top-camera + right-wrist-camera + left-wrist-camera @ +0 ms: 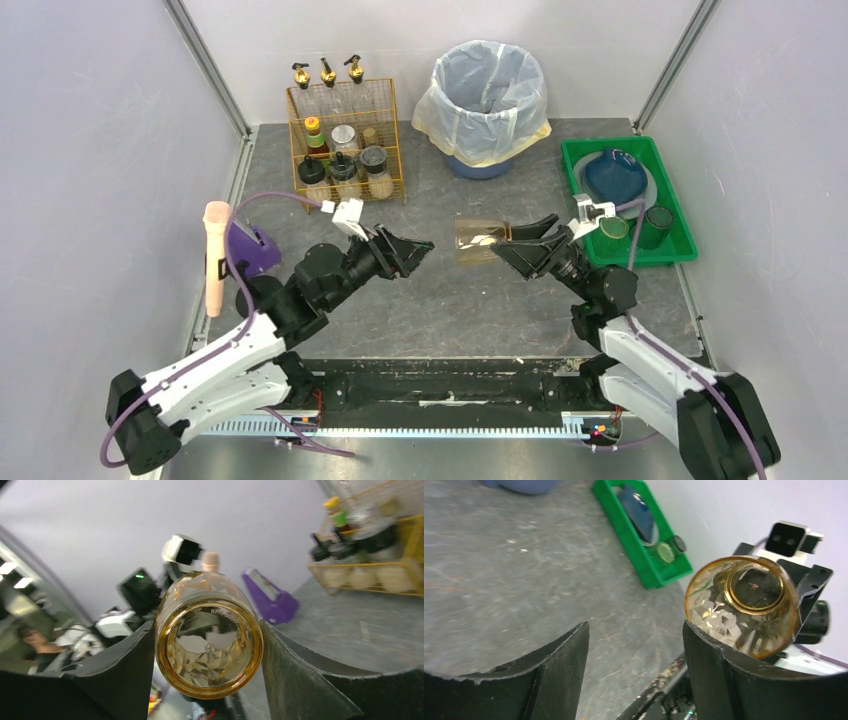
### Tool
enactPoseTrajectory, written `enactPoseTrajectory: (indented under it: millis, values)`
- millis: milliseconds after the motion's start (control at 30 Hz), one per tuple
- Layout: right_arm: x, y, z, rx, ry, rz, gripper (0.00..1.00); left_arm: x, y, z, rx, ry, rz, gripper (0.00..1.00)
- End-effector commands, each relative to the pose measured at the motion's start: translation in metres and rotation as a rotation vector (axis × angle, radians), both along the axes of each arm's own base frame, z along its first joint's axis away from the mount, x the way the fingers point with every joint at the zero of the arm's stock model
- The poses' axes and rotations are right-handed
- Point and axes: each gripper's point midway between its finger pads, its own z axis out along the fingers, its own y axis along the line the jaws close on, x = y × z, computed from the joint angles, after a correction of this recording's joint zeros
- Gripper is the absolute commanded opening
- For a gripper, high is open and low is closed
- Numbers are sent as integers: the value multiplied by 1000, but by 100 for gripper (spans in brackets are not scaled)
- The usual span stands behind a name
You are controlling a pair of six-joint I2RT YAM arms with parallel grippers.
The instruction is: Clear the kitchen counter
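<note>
**Amber glass in the right claw, bound off the counter**

The kitchen counter (440, 310) fills the overhead view, a dark grey slab running from the arm bases at 6 o'clock to the back wall. At its 12 o'clock edge stands a bagged bin (487, 100). A wire rack (345, 140) of bottles and jars sits at 11 o'clock, and a green tray (640, 262) holding a blue plate and green cups sits at 2 o'clock.

Near the centre, the right gripper (505, 243) is clamped on an amber glass (477, 240) lying on its side, a finger pressed to each flank. The glass appears lifted off the slab. Just at its 9 o'clock, the left gripper (422, 248) faces it with jaws apart and nothing between them.

The step in hand looks like carrying the glass away. Since the tray holds the other dishware, it is the likely goal. That would call for the right arm to swing toward 2 o'clock, turn the glass mouth down and lower it into a free spot. The left arm should stay clear.
</note>
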Motion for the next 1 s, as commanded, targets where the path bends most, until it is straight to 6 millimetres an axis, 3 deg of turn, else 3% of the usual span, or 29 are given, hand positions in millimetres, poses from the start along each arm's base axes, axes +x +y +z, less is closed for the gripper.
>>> enactPoseTrajectory:
  millis: [0, 100, 300, 367, 533, 800, 967]
  values:
    - [43, -10, -31, -298, 32, -227, 0, 5, 58, -4, 288, -7, 190, 76]
    - [75, -44, -44, -526, 81, -495, 0, -3, 91, 2, 418, -15, 249, 81]
    - [97, -124, -65, -878, 252, -873, 0, -25, 135, 14, 587, -54, 260, 86]
    - [100, -157, -63, -962, 325, -1030, 0, -28, 146, 10, 616, -73, 277, 87]
    - [104, -211, -47, -1121, 449, -1286, 0, -31, 167, -3, 641, -100, 346, 89]
    - [128, -262, -38, -1209, 579, -1416, 0, -31, 182, -16, 659, -107, 392, 90]
    - [147, -284, -65, -1182, 679, -1348, 0, -30, 182, -18, 654, -108, 390, 90]
